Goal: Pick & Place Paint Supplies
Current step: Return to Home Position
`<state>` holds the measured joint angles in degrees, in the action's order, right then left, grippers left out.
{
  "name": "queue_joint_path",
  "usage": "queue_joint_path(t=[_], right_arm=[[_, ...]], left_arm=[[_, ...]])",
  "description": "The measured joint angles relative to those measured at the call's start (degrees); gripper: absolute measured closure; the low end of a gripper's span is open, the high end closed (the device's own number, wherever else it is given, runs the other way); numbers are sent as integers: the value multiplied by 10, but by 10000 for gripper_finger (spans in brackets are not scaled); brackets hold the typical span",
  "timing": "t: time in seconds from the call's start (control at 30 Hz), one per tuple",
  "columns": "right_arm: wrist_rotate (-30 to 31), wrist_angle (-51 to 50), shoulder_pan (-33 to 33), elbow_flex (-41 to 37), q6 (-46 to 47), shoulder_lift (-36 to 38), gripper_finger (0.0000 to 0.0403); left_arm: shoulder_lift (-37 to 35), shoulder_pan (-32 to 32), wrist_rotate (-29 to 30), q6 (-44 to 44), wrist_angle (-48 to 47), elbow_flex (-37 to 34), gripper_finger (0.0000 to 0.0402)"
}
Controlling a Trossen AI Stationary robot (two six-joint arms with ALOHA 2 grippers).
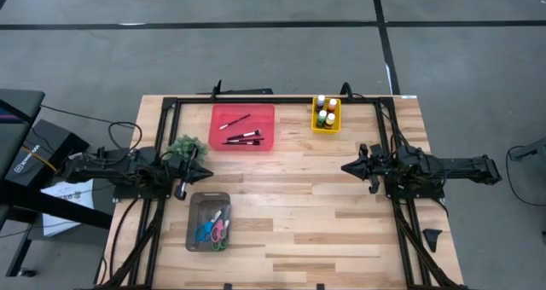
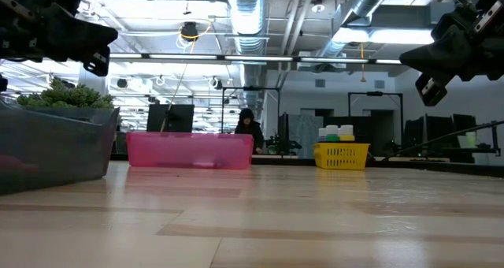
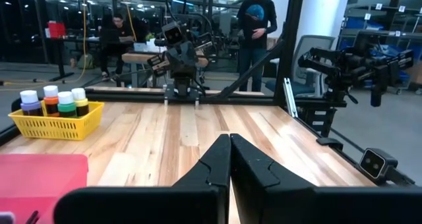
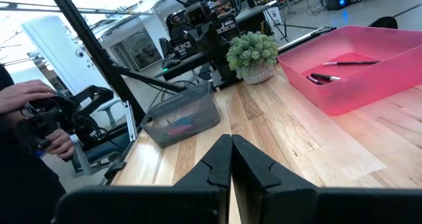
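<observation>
Overhead, a pale plank table [image 1: 299,213] with a black frame stands on a grey concrete floor [image 1: 256,51] crossed by dark lines. Paint bottles [image 1: 322,115] stand in a yellow basket [image 1: 327,130] at 1 o'clock. Dark-handled brushes [image 1: 243,138] lie in a red bin [image 1: 260,119] at 11 o'clock. A grey bin [image 1: 205,203] at 7 o'clock holds scissors [image 1: 213,232]. The left gripper [image 1: 207,172] hangs at 9 o'clock beside a green tuft [image 1: 186,145], the right gripper [image 1: 345,166] at 3 o'clock. White lettering on a black case [image 1: 34,149] is too small to read.

Table-level view: ceiling ducts [image 2: 244,8] run overhead, a seated person [image 2: 249,130] shows behind the red bin, and the grey bin's contents are blurred.

Left wrist view: the fingers are clenched on nothing, and the bottle labels are unreadable.

Right wrist view: the fingers are likewise clenched and empty, and a person's hands [image 4: 30,112] are partly cut off.
</observation>
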<state>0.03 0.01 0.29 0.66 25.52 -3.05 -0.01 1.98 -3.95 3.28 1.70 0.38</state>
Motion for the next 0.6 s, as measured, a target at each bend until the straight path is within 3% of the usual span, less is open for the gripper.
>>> queue_joint_path(t=[0.6], right_arm=[[0, 0, 0, 0, 0, 0, 397]], left_arm=[[2, 0, -4, -9, 53, -1, 401]])
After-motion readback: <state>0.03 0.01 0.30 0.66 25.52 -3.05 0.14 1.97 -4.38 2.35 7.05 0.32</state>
